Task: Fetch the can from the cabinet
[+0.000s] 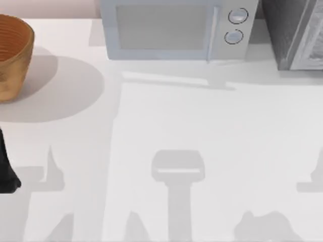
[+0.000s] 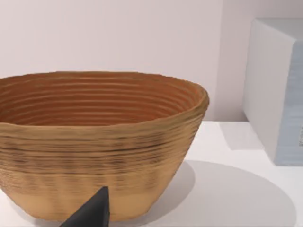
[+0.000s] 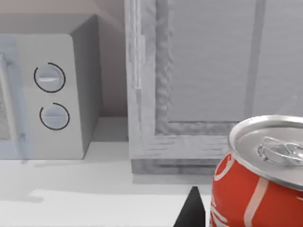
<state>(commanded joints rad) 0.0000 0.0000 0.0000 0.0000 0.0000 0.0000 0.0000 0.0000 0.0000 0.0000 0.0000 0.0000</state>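
No readable text, number or brand name on any item. Red can (image 3: 255, 189): white curved swirl markings on its side, no legible lettering. Microwave (image 1: 176, 30): two round dials (image 3: 49, 78), unlabelled. Side of microwave in left wrist view: small marking at the edge, illegible.

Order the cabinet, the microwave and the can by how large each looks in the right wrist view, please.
1. Cabinet, the largest in the picture.
2. Microwave and can: they look about alike, and both are cut by the picture's edge. The can is much nearer the camera, so I do not rank these two.
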